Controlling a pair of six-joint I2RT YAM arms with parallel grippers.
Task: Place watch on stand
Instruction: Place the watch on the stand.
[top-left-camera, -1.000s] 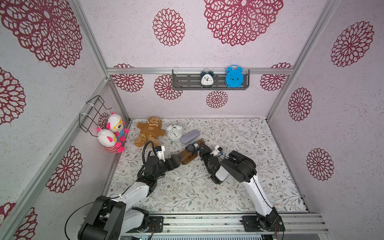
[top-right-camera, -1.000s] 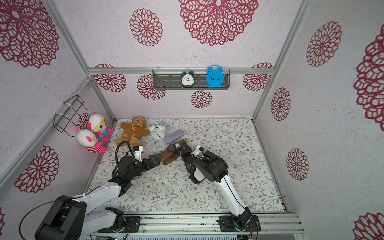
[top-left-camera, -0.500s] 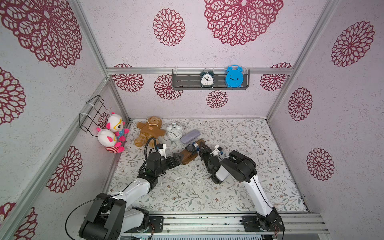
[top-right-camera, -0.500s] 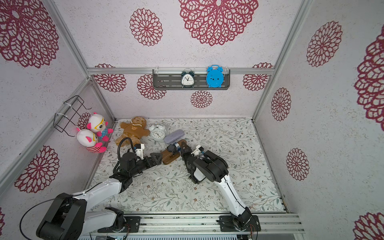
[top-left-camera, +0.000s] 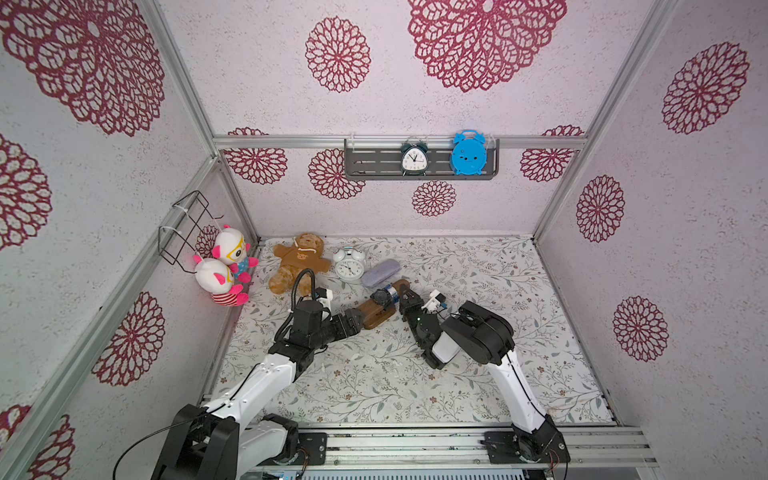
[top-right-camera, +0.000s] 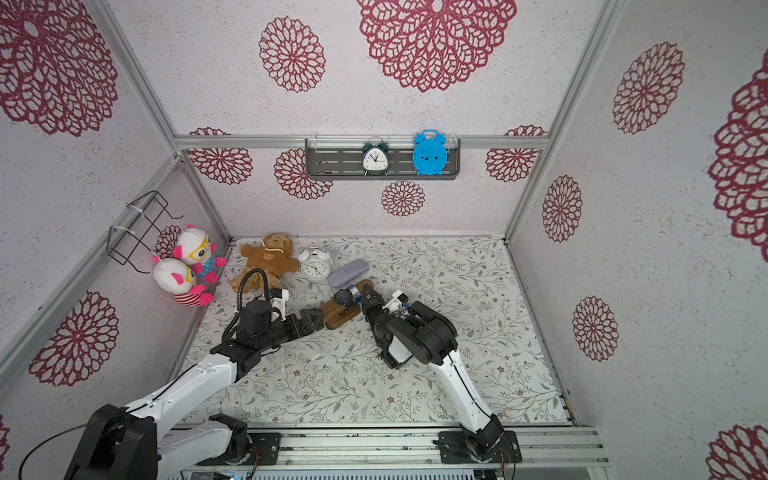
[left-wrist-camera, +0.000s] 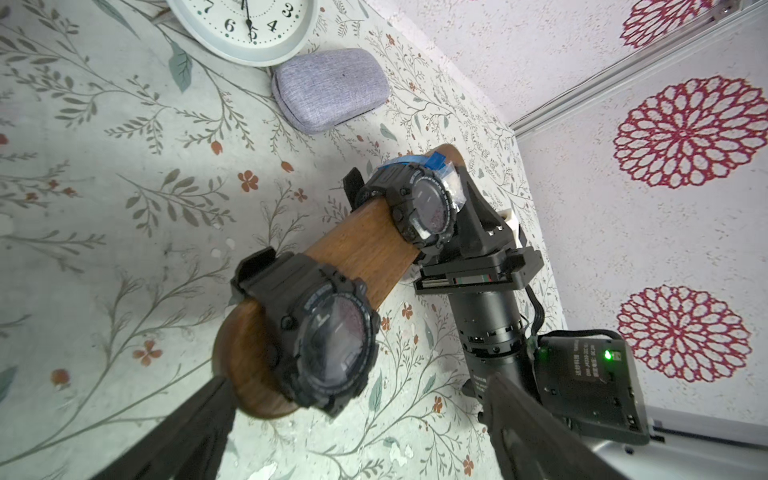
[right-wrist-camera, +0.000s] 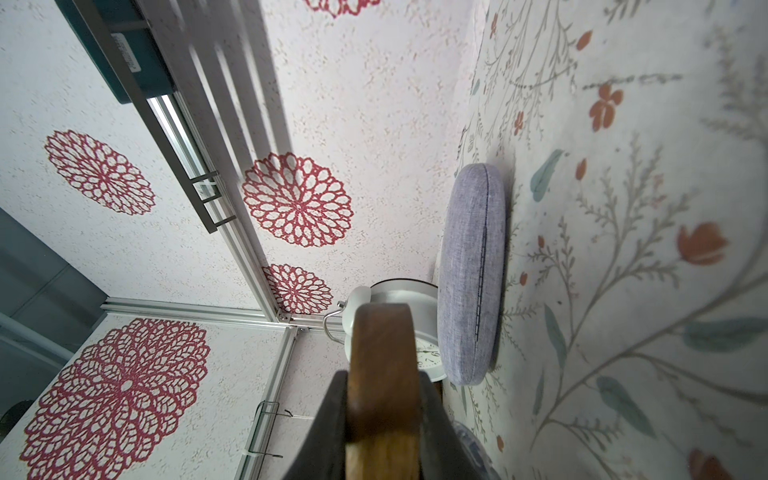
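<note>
Brown wooden stand (top-left-camera: 374, 316) lies slantwise on the floral mat (top-left-camera: 457, 374), left of centre, just in front of the lilac case (top-left-camera: 380, 272) and white clock (top-left-camera: 349, 266). The right gripper (right-wrist-camera: 382, 386) pinches its far rounded end; the right wrist view shows only wood squeezed between dark fingers. The left wrist view gives more: a chunky black watch (left-wrist-camera: 328, 332) strapped round the near end, and a second watch (left-wrist-camera: 419, 212) beside blue tape further along. The left gripper (left-wrist-camera: 357, 380) is spread wide, straddling that near end. In both top views only the second watch shows clearly.
</note>
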